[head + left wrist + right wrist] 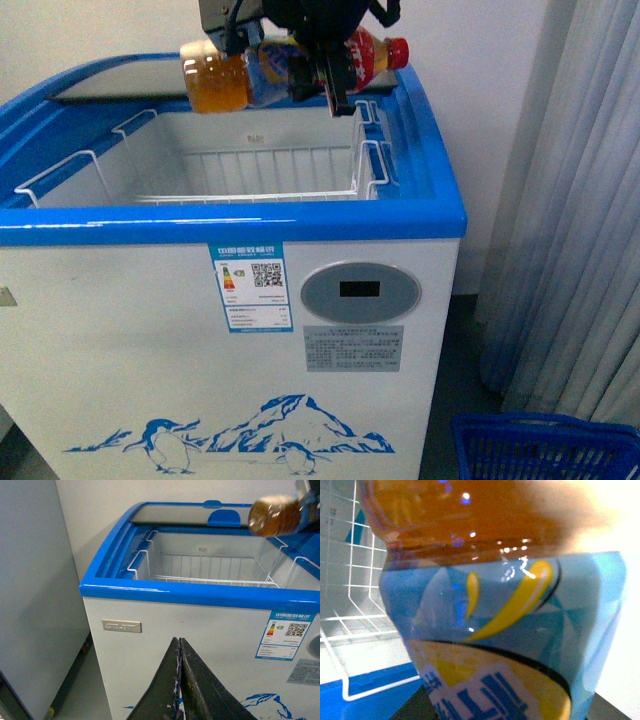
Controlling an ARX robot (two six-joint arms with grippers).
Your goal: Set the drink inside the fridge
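Note:
The drink (230,78), a clear bottle of orange liquid with a red cap and a blue, red and yellow label, lies sideways in my right gripper (325,70), which is shut on its middle. It hangs above the open back right part of the fridge (230,360), a white chest freezer with a blue rim. The bottle fills the right wrist view (495,605). Its base shows in the left wrist view (275,516). My left gripper (179,645) is shut and empty in front of the fridge's white front wall (210,645).
White wire baskets (250,170) line the fridge's inside. The glass lid (110,75) is slid to the back left. A grey-white cabinet (30,590) stands to the fridge's left. A blue basket (540,445) sits on the floor at the right, before a curtain (580,200).

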